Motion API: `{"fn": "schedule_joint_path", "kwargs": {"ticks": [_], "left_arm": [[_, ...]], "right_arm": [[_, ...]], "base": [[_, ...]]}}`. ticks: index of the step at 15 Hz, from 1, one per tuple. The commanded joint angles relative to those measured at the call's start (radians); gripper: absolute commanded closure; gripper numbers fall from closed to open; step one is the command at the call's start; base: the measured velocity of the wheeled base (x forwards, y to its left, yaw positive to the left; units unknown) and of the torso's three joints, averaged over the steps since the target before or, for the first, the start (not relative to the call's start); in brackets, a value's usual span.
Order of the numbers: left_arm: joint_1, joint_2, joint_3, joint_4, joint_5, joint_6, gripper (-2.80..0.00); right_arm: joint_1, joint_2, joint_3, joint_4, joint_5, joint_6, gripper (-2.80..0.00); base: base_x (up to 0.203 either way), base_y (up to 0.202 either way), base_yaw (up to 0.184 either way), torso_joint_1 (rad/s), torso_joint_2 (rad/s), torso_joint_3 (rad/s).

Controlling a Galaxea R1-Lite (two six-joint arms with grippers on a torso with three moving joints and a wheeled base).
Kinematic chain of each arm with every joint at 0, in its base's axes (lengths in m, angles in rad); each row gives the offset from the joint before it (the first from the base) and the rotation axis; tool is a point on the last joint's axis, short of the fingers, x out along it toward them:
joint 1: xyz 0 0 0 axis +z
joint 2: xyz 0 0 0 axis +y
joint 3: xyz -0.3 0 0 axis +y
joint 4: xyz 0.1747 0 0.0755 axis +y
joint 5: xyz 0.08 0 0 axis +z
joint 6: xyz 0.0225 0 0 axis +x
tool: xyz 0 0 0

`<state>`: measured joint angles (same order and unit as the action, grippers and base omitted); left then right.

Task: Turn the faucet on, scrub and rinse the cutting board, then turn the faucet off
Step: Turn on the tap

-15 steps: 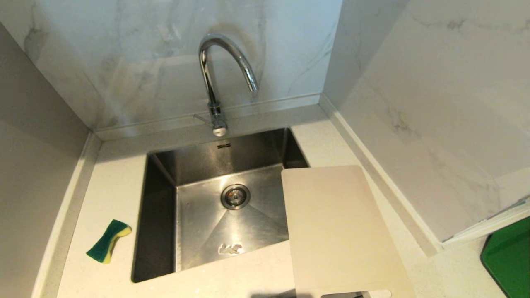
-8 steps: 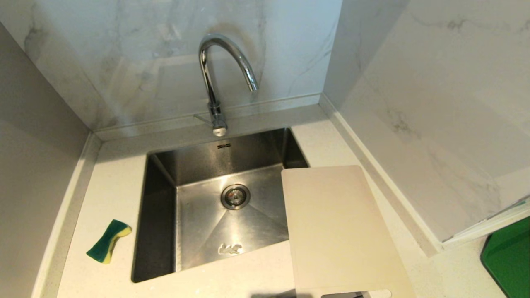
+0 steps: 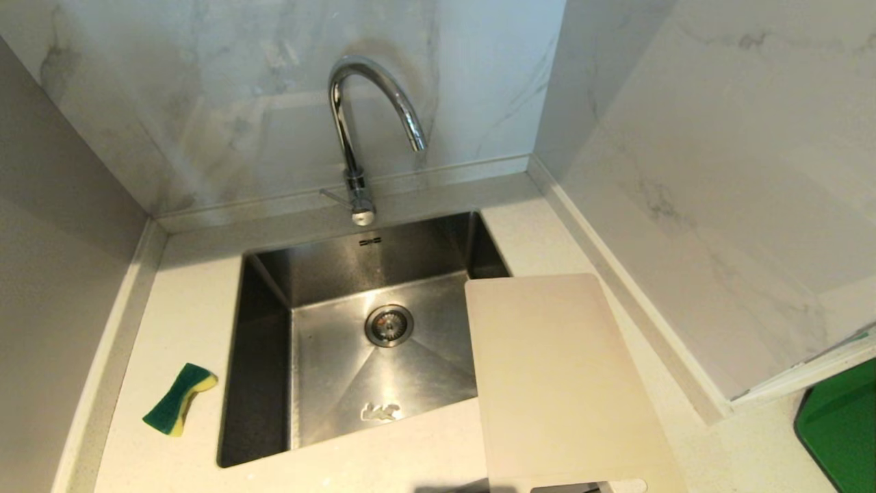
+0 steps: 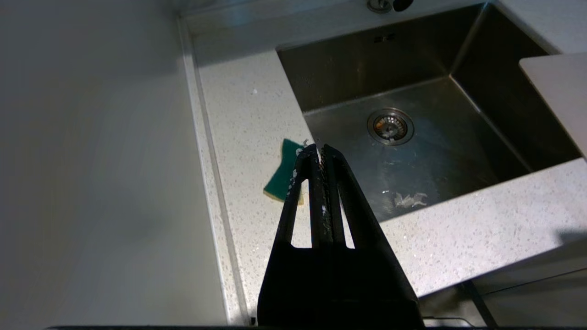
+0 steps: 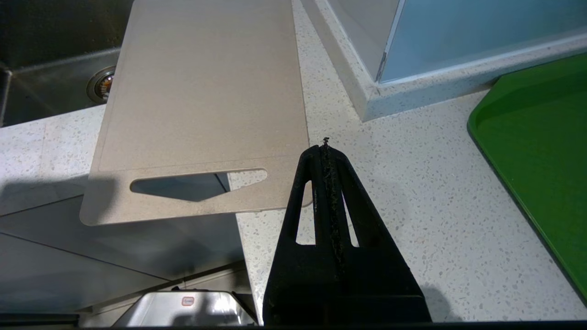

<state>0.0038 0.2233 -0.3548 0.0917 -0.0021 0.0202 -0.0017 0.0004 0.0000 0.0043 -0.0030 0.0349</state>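
Nothing in the head view has shifted from a second ago: the faucet (image 3: 363, 137) stands behind the sink (image 3: 260, 356), no water running. The cutting board (image 3: 558, 380) lies as before on the bench (image 3: 185, 294) right of the sink (one corner over the basin, the slotted end past the bench edge). The sponge (image 3: 179, 398) sits left. Left hand (image 4: 319, 149) and right hand (image 5: 324, 146) are both closed tight, holding nothing.

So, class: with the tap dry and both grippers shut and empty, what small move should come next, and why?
Probably raise the left gripper toward the faucet lever: no water runs, the cutting board lies dry overhanging the sink, and the lever sticks out on the robot's left.
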Motion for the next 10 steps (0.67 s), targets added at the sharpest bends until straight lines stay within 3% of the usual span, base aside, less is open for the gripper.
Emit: {"fn": "schedule_joint_path", "kwargs": {"ticks": [1,4,10], "left_arm": [[0.001,0.159,-0.100,0.000,0.006,0.001,0.00],[0.005,0.292,-0.185,0.002,0.023,0.014,0.00],[0.006,0.573,-0.358,0.010,0.118,0.023,0.00]], "right_arm": [[0.000,0.001,0.000,0.000,0.000,0.000,0.00],[0.000,0.001,0.000,0.000,0.000,0.000,0.00],[0.000,0.001,0.000,0.000,0.000,0.000,0.00]], "base": [[0.000,0.000,0.000,0.000,0.00,0.000],[0.000,0.000,0.000,0.000,0.00,0.000],[0.000,0.000,0.000,0.000,0.00,0.000]]}}
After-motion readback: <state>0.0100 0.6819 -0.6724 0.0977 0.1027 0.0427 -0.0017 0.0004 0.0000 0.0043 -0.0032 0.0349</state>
